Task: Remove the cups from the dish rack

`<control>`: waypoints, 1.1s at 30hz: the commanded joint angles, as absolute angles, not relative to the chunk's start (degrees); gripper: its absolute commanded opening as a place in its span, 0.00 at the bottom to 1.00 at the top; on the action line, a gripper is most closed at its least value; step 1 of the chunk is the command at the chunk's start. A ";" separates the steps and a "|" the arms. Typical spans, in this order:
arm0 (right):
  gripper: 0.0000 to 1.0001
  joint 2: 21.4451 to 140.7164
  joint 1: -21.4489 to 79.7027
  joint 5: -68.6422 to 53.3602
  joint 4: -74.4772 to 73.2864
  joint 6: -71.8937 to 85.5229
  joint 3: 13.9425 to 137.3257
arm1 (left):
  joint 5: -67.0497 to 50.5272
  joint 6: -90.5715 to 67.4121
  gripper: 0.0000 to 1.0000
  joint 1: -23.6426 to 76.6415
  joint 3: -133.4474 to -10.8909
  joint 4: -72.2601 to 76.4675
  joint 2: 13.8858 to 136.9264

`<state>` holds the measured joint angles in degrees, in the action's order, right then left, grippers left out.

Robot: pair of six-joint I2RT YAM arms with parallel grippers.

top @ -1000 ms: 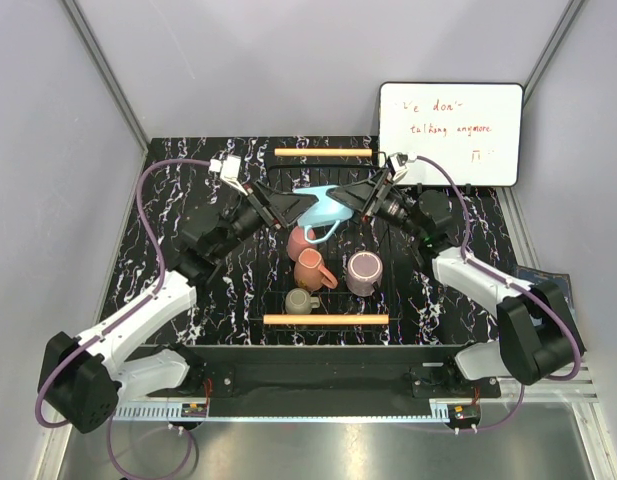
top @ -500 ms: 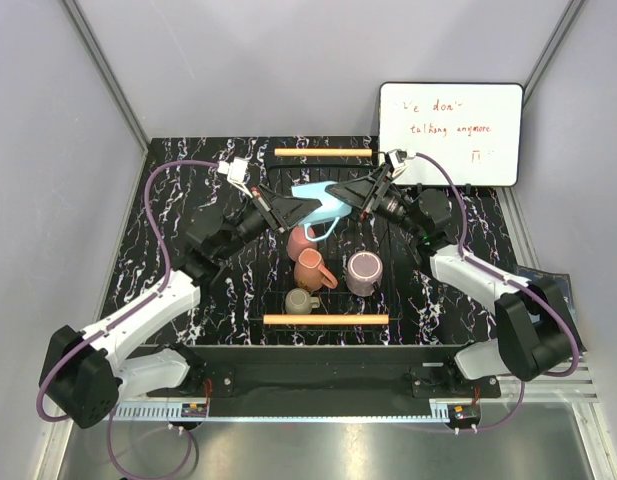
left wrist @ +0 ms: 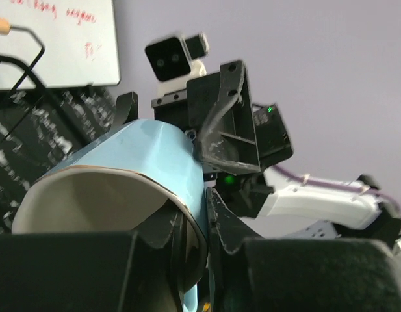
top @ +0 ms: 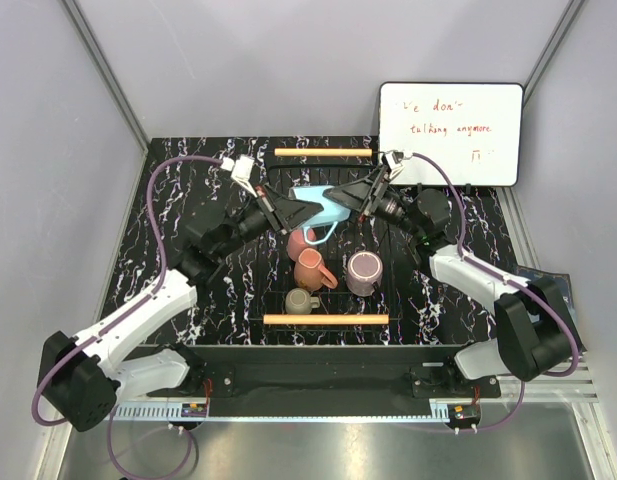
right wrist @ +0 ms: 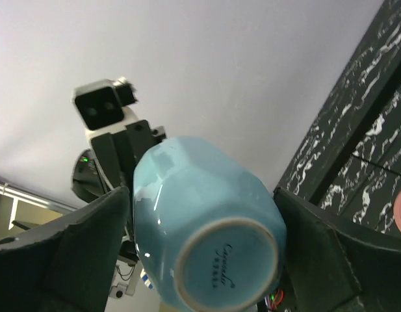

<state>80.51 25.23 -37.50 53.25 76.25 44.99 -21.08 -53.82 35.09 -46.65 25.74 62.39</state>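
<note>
Lt blue cup (top: 316, 208): off the dish rack (top: 325, 320), held up in the air over its far half, lying on its side. We see its mouth toward the left arm and its base toward the right arm.
L gripper (top: 291, 212): at the cup's mouth. In the left wrist view one of its fingers (left wrist: 229, 240) is outside the rim and the other inside, w/ the cup wall between them. They press tight.
R gripper (top: 346, 197): letting go of the lt blue cup near its base. In the right wrist view its fingers (right wrist: 90, 247) sit on both sides of the body, and the round foot faces the cam.
Pink cup (top: 297, 243): in the rack, just under the raised cup, partly hidden by it.
Terracotta cup (top: 310, 268): in the rack mid, upside down, touching the pink one.
Mauve cup (top: 364, 272): in the rack, right of the terracotta, apart from it.
Olive-grey cup (top: 299, 300): in the rack by the near wood handle.
Rack: flat on the black marbled table (top: 178, 220), between the arms.
Whiteboard (top: 450, 133): far right, upright, w/ red writing we can't read in full.
</note>
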 commanded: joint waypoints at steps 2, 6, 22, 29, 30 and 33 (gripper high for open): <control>1.00 77.43 26.28 -40.87 49.50 71.02 46.76 | -18.99 -42.28 0.00 35.24 -53.87 11.26 60.56; 1.00 76.12 26.19 -40.61 45.80 69.17 48.25 | -17.05 -40.00 0.00 35.16 -55.63 8.01 58.54; 1.00 64.61 24.00 -25.15 3.91 46.51 59.14 | -4.76 -31.74 0.00 31.99 -65.82 -14.21 52.56; 1.00 64.07 23.99 -19.34 -3.60 40.69 59.77 | 1.23 -29.18 0.00 19.72 -75.50 -32.86 55.63; 1.00 63.64 23.99 -18.90 -3.60 40.69 59.16 | 2.27 -29.18 0.00 18.47 -75.59 -35.22 55.90; 1.00 63.28 23.99 -17.76 -3.78 39.99 57.13 | 5.87 -29.01 0.00 15.21 -77.07 -40.32 57.73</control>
<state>64.38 24.25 -21.23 -0.78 43.18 58.54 -0.03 -30.74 18.61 -73.12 -34.28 55.99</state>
